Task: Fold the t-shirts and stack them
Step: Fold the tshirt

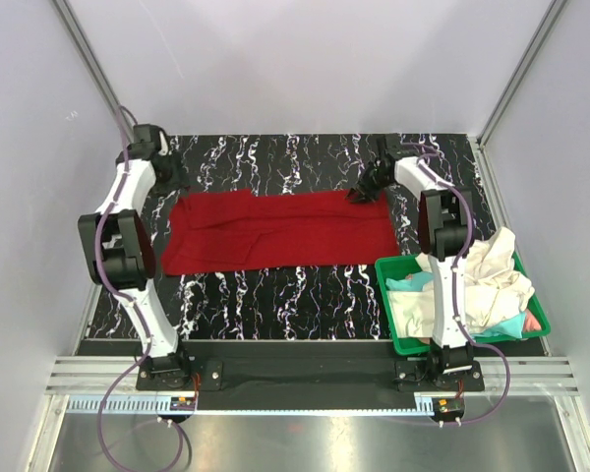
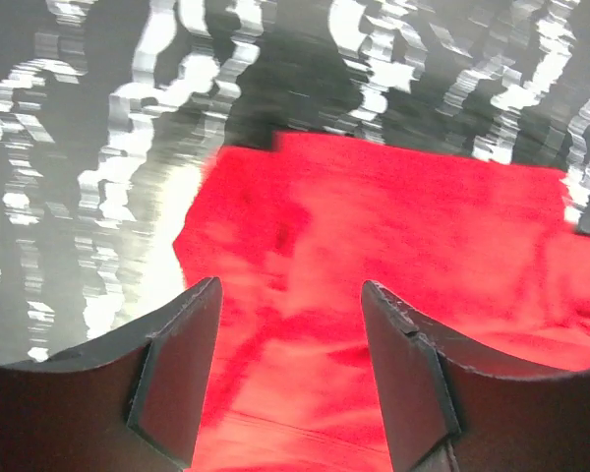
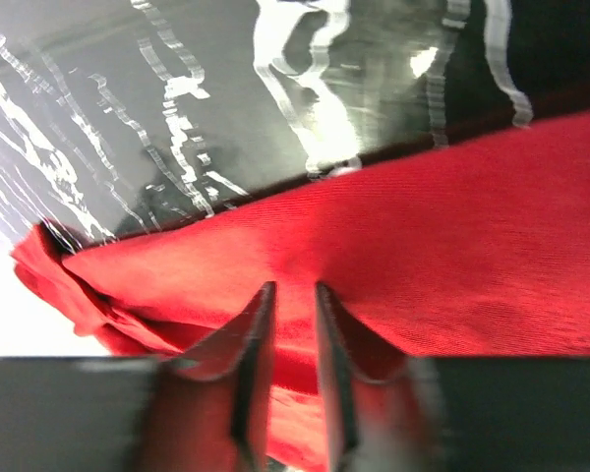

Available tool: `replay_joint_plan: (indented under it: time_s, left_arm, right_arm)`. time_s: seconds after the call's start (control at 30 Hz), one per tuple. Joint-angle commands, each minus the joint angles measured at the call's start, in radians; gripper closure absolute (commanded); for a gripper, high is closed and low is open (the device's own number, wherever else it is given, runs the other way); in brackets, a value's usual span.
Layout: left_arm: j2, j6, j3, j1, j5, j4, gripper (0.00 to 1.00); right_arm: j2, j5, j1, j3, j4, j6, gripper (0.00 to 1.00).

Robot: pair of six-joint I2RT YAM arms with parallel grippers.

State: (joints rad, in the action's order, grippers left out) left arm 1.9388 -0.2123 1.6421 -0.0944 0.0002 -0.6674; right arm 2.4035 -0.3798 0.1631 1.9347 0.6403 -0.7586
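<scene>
red shirt [image 1: 280, 231]: lying flat, long axis runs side to side
left gripper [image 2: 290, 286]: my fingers wide apart, hovering over its far-left corner
right gripper [image 3: 294, 287]: at the far-right edge, slim gap, can't tell if pinching

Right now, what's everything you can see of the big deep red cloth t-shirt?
The deep red cloth t-shirt lies flat as a long band across the black marbled table, soft and lightly creased, layered at one edge. The left gripper hangs over its far-left end, jaws wide, nothing between. The right gripper is at the far-right corner, jaws narrowly apart. Its near-right corner lies beside the green plastic bin.
</scene>
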Motion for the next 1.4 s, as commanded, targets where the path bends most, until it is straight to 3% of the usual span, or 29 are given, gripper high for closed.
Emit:
replay_joint_plan:
  time_s: [0.0, 0.03, 0.13, 0.27, 0.5, 0.73, 1.0, 1.13, 1.37]
  left_arm:
    - [0.006, 0.089, 0.018, 0.007, 0.123, 0.031, 0.36]
    - [0.015, 0.096, 0.018, 0.004, 0.139, 0.038, 0.36]
    - [0.051, 0.082, 0.022, -0.016, 0.165, 0.072, 0.36]
    - [0.089, 0.074, 0.045, -0.028, 0.210, 0.152, 0.37]
    - [0.112, -0.007, 0.047, -0.050, 0.176, 0.147, 0.60]
    - [0.110, -0.052, -0.084, -0.088, 0.199, 0.224, 0.61]
    - [0.163, -0.087, -0.071, -0.122, 0.215, 0.236, 0.62]
    - [0.199, -0.098, -0.050, -0.130, 0.222, 0.212, 0.62]
    - [0.190, -0.098, -0.070, -0.130, 0.231, 0.244, 0.63]
  right_arm:
    - [-0.058, 0.048, 0.030, 0.056, -0.031, 0.128, 0.65]
    - [-0.069, 0.044, 0.039, 0.063, -0.051, 0.143, 0.57]
    - [-0.080, -0.022, 0.085, 0.092, -0.145, 0.179, 0.46]
    - [-0.015, -0.117, 0.144, 0.148, -0.305, 0.133, 0.43]
    - [0.210, -0.203, 0.253, 0.404, -0.514, -0.071, 0.45]
    - [0.411, -0.154, 0.338, 0.645, -0.577, -0.157, 0.45]
    - [0.486, -0.094, 0.375, 0.668, -0.605, -0.156, 0.45]
    - [0.565, -0.067, 0.394, 0.756, -0.581, -0.154, 0.47]
    - [0.591, -0.031, 0.424, 0.754, -0.564, -0.156, 0.55]
